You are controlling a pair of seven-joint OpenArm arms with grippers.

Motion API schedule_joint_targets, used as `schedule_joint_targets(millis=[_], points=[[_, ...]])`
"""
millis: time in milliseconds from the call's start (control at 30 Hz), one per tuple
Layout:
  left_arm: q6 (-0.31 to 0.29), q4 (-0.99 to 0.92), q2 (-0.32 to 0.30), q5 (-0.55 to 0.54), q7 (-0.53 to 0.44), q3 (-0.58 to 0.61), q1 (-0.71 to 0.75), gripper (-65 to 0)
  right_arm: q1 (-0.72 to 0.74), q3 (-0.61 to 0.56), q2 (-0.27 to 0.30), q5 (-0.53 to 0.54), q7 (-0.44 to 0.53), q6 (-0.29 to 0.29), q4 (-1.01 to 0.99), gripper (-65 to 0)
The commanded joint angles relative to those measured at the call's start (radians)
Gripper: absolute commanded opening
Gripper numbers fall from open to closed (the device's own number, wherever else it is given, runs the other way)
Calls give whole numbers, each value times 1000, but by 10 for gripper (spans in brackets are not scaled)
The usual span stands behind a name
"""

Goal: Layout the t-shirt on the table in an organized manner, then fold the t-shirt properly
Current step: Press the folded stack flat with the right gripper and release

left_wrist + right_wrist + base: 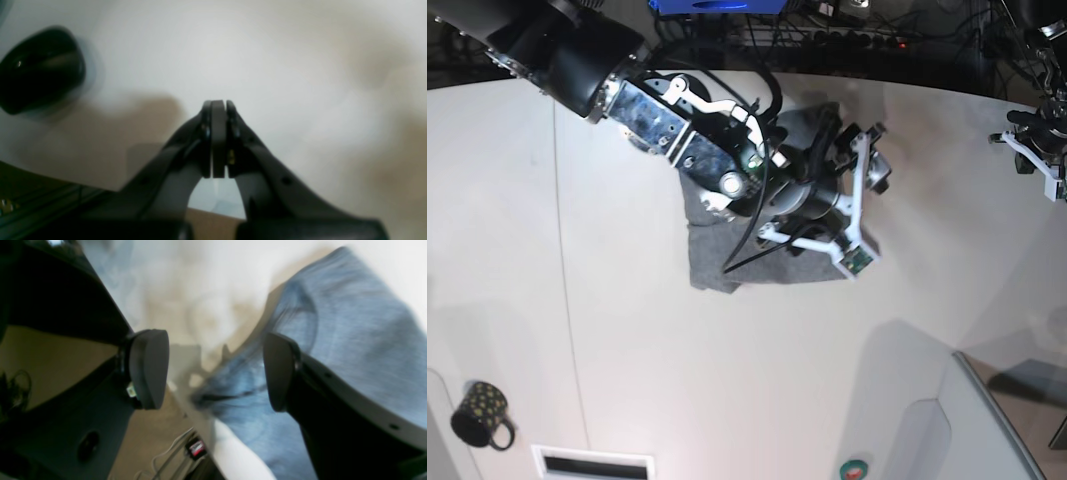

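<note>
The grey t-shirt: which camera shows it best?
The right wrist view: the t-shirt fills its right part close up, though blurred. The base view shows it bunched on the table, mostly hidden under the arm. The left wrist view shows none.

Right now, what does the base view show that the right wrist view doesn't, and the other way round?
Only the base view shows the mug near the table's lower left corner, the raised white panel, and the left gripper off at the far edge. Only the right wrist view shows the right gripper open, its pads wide apart and holding nothing. Both show the grey t-shirt under the right arm.
</note>
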Motion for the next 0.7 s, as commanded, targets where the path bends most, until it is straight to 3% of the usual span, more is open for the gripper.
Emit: schedule_joint_targets(millis=[0, 67, 167, 233, 267, 433, 667], points=[[0, -7, -25, -10, -57, -5, 1, -650, 4, 38, 19, -10, 0, -47, 25, -261], [0, -45, -36, -8, -104, -27, 15, -650, -25, 85, 67, -10, 5, -81, 39, -330], [0, -54, -31, -13, -117, -42, 23, -650, -59, 114, 121, -8, 53, -81, 26, -497], [0, -47, -28, -13, -117, -41, 26, -650, -80, 122, 130, -8, 97, -82, -4, -627], [0, -38, -22, -13, -117, -39, 26, -650, -86, 122, 131, -8, 112, -82, -18, -650], [-2, 99, 87, -5, -114, -36, 52, -650, -88, 122, 133, -8, 163, -82, -52, -641], [4, 286, 181, -7, -114, 165, 103, -650, -93, 122, 142, -8, 158, -82, -50, -641]])
